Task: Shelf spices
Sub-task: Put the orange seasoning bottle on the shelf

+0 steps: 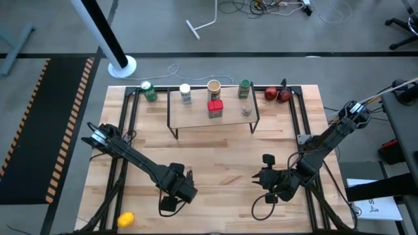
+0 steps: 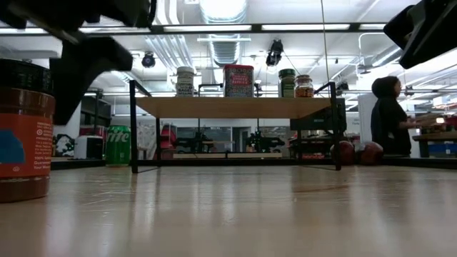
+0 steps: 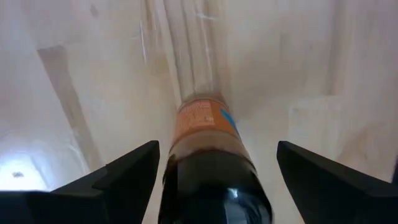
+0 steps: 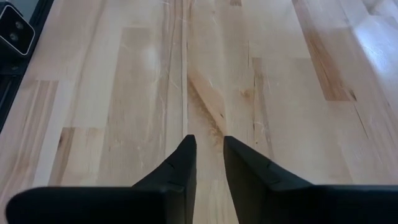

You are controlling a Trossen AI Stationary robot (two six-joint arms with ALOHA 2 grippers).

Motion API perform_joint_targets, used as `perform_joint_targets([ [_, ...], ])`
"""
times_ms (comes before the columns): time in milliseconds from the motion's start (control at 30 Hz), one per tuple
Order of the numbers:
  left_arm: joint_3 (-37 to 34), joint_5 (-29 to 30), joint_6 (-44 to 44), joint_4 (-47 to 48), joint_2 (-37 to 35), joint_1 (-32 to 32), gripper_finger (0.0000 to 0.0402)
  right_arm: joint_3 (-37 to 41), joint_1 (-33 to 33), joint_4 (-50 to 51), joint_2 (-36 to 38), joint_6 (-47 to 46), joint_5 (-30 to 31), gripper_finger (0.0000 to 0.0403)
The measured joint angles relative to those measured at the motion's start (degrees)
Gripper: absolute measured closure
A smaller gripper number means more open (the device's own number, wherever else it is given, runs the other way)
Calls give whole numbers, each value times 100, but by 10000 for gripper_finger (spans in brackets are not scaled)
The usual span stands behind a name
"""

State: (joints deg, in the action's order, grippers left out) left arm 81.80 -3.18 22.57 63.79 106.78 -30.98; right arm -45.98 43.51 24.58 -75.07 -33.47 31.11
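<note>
**Dark-capped brown jar** [image 3: 208, 134]: stood upright on the counter [image 1: 222, 156], at its near left part, well apart from the shelf. Orange label with a blue patch; its print could not be read. The left gripper [image 3: 216, 152] hung over it, jaws spread wide, one finger on either side of the dark cap and neither seen touching it.

**Shelf** [image 1: 196, 119]: stood at the far middle of the counter, black legs, pale flat top. Five containers stood on top.
- White-capped jar [image 1: 185, 93]: far left part of the top; no legible writing.
- Tan round-lidded tub [image 1: 213, 86]: far edge, middle.
- Red square tin [image 1: 215, 108]: just in front of the tub; patterned front in the low view, wording unreadable.
- Green-capped jar [image 1: 244, 89]: far right part.
- Small clear grey-capped jar [image 1: 246, 110]: in front of the green-capped jar, near the right end.

**Right gripper** [image 4: 208, 146]: over bare boards at the near right of the counter, jaws drawn almost together with only a thin gap, holding nothing.

**Other items on the counter**
- Green can [image 2: 118, 145]: beside the shelf's left end, at counter level; the letters "rite" showed in white.
- Two red round fruits [image 1: 277, 94]: beside the shelf's right end, touching each other.
- Yellow object [image 1: 125, 219]: at the near left corner.

**Beyond the counter**: a person [image 2: 389, 118] in dark clothing, seen in the low view.
</note>
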Motion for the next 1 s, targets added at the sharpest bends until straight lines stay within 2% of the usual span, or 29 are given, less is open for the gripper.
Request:
perform_joint_targets([
  [367, -570, -210, 68, -637, 0, 0, 140, 0, 0, 0, 0, 0, 0, 334],
  [500, -698, -346, 100, -1099, 0, 31, 189, 0, 0, -2, 0, 2, 0, 345],
  [633, -725, -364, 359, -1117, -7, 77, 241, 1, 0, 0, 0, 1, 2, 355],
  [1000, -547, -441, 1384, -827, 0, 499, 241, 2, 0, -4, 0, 2, 20, 348],
])
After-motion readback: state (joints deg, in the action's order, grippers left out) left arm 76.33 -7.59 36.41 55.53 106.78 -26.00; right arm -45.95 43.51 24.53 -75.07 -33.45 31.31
